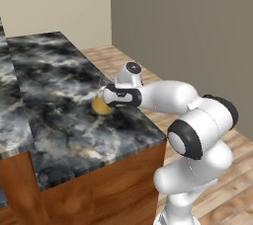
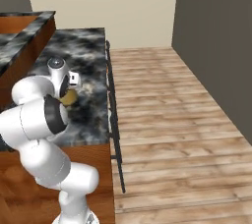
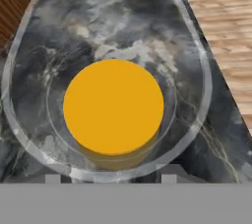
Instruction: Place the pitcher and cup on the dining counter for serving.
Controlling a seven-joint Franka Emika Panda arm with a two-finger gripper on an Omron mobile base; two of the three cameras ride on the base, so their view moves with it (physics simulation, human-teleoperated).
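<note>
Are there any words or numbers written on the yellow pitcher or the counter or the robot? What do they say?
None: no word, number or sign can be read. The pitcher is plain amber under a clear rim, the dining counter has only white-grey veins, and the gripper carries no label.

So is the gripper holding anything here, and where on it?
Cannot be told: the gripper is right over the pitcher on the dining counter, contact hidden.

1. The pitcher (image 3: 113, 107) stands directly beneath the gripper (image 1: 105, 95), blocking a straight descent.
2. Around it the dining counter (image 1: 54, 71) is bare marble from 9 to 12 o'clock in the left base view.
3. Toward 3 o'clock lies the counter's edge, then wood floor (image 2: 167, 110).
</note>
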